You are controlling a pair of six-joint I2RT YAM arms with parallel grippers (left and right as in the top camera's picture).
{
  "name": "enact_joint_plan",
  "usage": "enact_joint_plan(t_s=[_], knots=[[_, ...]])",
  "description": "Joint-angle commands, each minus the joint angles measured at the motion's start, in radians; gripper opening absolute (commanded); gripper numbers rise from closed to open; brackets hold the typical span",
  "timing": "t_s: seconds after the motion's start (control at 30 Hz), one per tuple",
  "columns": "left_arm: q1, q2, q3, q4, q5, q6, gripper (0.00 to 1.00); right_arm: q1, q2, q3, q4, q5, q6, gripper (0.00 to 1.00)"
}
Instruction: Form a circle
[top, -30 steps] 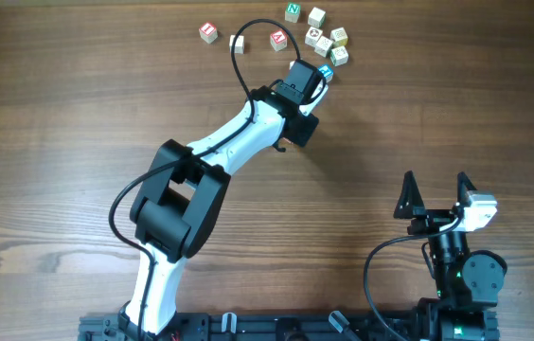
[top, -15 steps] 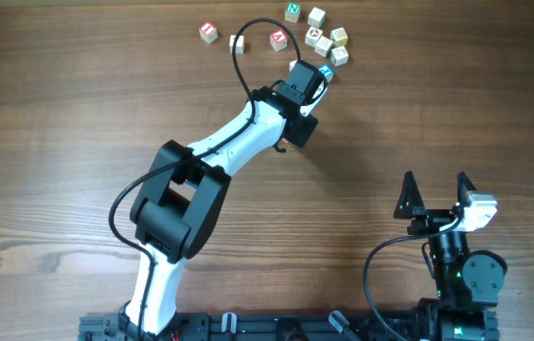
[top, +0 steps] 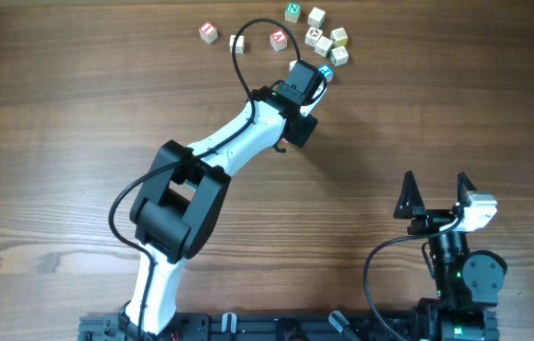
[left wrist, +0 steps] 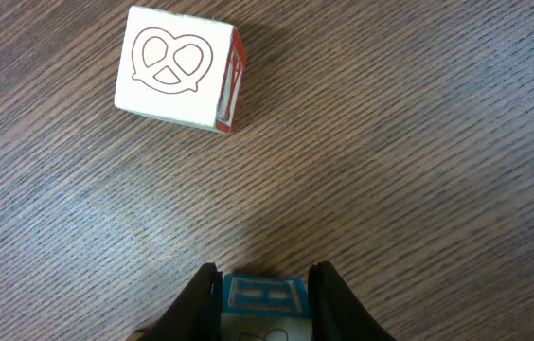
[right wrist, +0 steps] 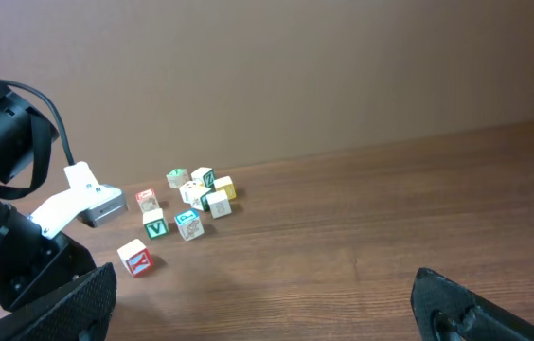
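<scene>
My left gripper is shut on a pale cube with a blue letter face, held low over the table; its black fingers press both sides. Ahead of it in the left wrist view lies a pale cube with a pretzel drawing and a red side. Several pale lettered cubes sit in a loose clump just beyond the left gripper, not in a circle. A green N cube and a red V cube lie beside the clump. My right gripper stands open and empty at the near right.
A red cube and a white cube, half behind the arm's cable, lie left of the clump. The left arm stretches diagonally across the middle. In the right wrist view a red Y cube sits nearest.
</scene>
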Motion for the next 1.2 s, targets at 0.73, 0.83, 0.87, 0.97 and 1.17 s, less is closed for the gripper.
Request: enact_joint_plan(t_s=[0.73, 0.83, 0.87, 0.97, 1.17], knots=[[0.008, 0.016, -0.019, -0.003, -0.077, -0.019, 0.36, 0.000, -0.008, -0.001, 0.006, 0.008, -0.019, 1.00], [0.008, 0.016, -0.019, -0.003, -0.076, -0.019, 0.45, 0.000, -0.008, -0.001, 0.006, 0.008, -0.019, 1.00], [0.008, 0.016, -0.019, -0.003, -0.077, -0.019, 0.46, 0.000, -0.008, -0.001, 0.006, 0.008, -0.019, 1.00], [0.008, 0.016, -0.019, -0.001, -0.077, -0.019, 0.52, 0.000, -0.008, -0.001, 0.006, 0.008, -0.019, 1.00], [0.007, 0.016, -0.019, 0.013, -0.076, -0.019, 0.58, 0.000, -0.008, -0.001, 0.006, 0.008, -0.019, 1.00]])
